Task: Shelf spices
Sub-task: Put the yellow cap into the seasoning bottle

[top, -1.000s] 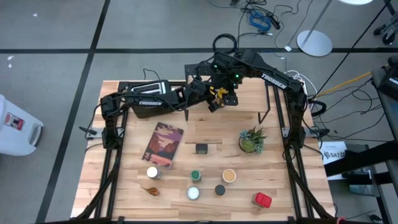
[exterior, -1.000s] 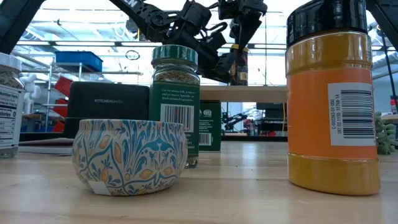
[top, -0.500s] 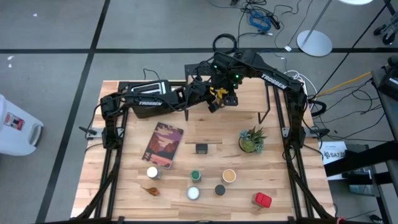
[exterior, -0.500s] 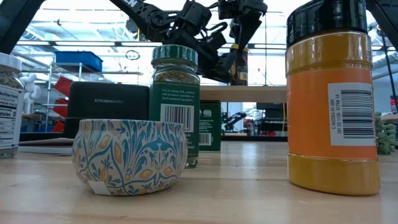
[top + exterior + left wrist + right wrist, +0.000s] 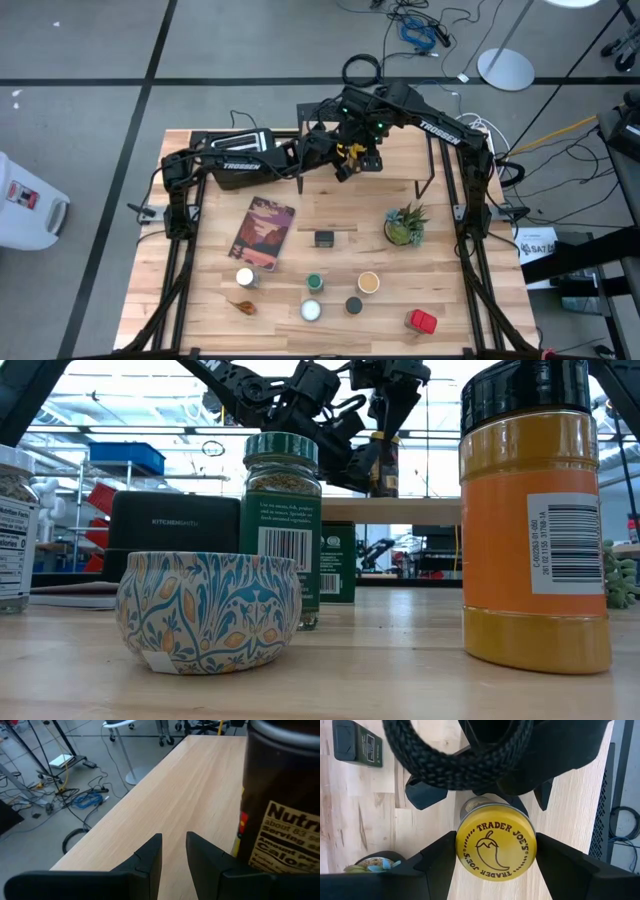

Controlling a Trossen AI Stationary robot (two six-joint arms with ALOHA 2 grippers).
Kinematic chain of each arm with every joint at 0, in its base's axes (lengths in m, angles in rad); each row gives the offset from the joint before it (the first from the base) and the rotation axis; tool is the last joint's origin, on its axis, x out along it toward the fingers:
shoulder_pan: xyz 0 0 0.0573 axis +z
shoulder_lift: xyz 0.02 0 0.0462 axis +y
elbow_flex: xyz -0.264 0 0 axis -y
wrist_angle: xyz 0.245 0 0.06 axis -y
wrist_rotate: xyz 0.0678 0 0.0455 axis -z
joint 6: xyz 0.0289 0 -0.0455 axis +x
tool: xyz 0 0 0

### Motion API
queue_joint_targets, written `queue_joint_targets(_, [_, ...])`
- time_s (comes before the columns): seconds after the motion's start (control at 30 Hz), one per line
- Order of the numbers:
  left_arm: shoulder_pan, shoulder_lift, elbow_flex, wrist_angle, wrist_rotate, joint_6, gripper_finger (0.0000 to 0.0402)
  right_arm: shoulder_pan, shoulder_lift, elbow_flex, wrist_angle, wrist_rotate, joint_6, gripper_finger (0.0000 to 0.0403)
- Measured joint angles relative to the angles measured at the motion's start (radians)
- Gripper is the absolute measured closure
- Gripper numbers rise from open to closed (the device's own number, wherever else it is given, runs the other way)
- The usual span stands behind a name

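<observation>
Light wooden table (image 5: 480,280), cables on the floor behind. The yellow-lidded jar (image 5: 496,845) stood upright on the shelf (image 5: 400,160) at the back of the table, long axis vertical. The right gripper (image 5: 354,151) sat directly above it, fingers pinching the lid from both sides. The left gripper (image 5: 172,852) lay level just beside the jar, fingers nearly together with nothing between them. The right arm was plainly the nearer. Judgement: release depends on the jar resting flat on the top.

Count: one jar on the shelf; six spices (image 5: 314,283) and one patterned bowl on the table front; one small brown item (image 5: 240,305), unidentified; one book (image 5: 263,232), plant (image 5: 404,226), toaster (image 5: 235,150).
</observation>
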Motion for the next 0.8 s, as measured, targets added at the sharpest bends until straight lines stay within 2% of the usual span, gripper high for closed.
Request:
queue_joint_targets(0.27, [0.000, 0.000, 0.000, 0.000, 0.000, 0.000, 0.0304, 0.000, 0.000, 0.000, 0.000, 0.001, 0.000, 0.0154])
queue_joint_targets(0.53, [0.000, 0.000, 0.000, 0.000, 0.005, -0.003, 0.0304, 0.000, 0.000, 0.000, 0.014, 0.004, 0.000, 0.0129])
queue_joint_targets(0.8, [-0.002, 0.000, 0.000, -0.004, 0.006, -0.003, 0.0304, 0.000, 0.000, 0.000, 0.014, 0.021, 0.000, 0.0128])
